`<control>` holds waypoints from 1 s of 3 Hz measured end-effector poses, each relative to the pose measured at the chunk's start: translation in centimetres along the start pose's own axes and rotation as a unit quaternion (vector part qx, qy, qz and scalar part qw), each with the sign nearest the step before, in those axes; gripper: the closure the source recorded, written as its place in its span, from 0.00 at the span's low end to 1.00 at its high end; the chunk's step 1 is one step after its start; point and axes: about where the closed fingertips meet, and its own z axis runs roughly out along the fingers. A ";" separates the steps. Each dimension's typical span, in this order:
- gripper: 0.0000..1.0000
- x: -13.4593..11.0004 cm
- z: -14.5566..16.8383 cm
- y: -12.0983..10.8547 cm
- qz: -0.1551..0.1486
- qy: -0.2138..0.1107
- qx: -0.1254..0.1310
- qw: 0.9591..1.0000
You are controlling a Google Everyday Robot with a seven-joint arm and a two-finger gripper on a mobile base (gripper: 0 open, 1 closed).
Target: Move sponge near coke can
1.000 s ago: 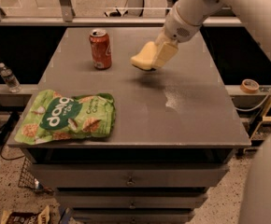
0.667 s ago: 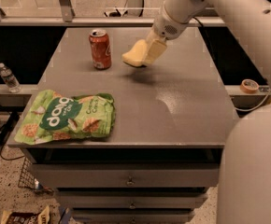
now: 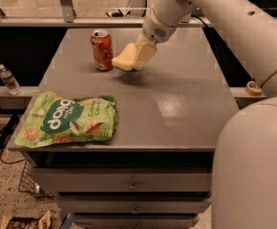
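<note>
Sponge [image 3: 123, 60] off desk [image 3: 186, 109], just beside coke can [image 3: 102, 50] | gripper [image 3: 139, 59] near can, jaws pinching sponge | remaining: lower, release

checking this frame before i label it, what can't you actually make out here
Camera view, the only one:
- Gripper, over the far middle of the table, holding the sponge: same pale yellow, their boundary is lost.
- Sponge tip and coke can: touching or apart, cannot tell; they overlap from this angle.
- Packet on the floor: cut off by the bottom edge.
</note>
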 end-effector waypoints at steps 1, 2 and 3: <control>1.00 -1.1 3.5 0.2 -0.015 0.009 -0.023 1.000; 0.98 -1.4 4.6 0.0 -0.016 0.008 -0.030 0.999; 0.74 -1.4 4.9 0.1 -0.017 0.008 -0.032 0.999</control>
